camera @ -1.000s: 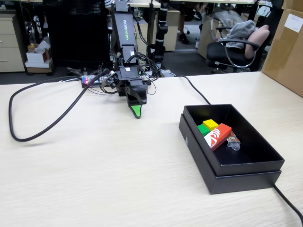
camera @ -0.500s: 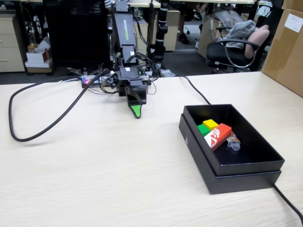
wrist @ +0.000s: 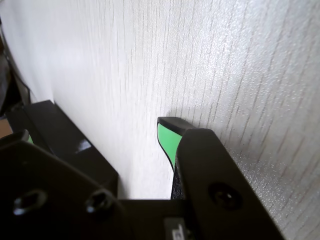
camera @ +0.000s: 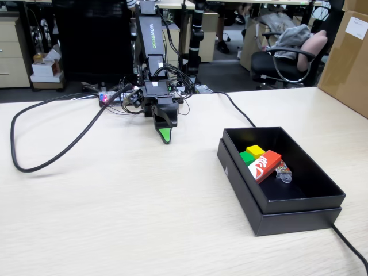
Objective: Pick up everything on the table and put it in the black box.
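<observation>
On the pale worktop (camera: pixel 115 218), wide bare room is left ahead of the arm, bounded by a looping black cable (camera: pixel 34 167) at the left of the fixed view. The tool (camera: pixel 165 137) is pointed down at the surface, empty; it is open (both green tips show, wide apart). Well to its right, the black box (camera: pixel 276 215) holds the green cube (camera: pixel 245 156), yellow cube (camera: pixel 255 151) and red block (camera: pixel 264 165).

Bright, even light; blurry wrist foreground
</observation>
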Motion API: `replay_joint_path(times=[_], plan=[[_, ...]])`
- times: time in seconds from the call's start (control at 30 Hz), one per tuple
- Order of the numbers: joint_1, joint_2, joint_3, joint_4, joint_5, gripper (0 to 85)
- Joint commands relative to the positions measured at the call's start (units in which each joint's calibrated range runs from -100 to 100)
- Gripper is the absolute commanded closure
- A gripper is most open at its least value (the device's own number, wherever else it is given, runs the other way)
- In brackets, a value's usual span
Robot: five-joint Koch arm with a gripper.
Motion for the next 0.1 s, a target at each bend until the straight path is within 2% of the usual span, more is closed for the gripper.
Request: replay_joint_path(times=[0.0, 0.07], plan=[[0.0, 0.3, -0.6, -1.1, -0.1, 36.7], [0.0, 0.3, -0.6, -1.1, -0.1, 36.7]])
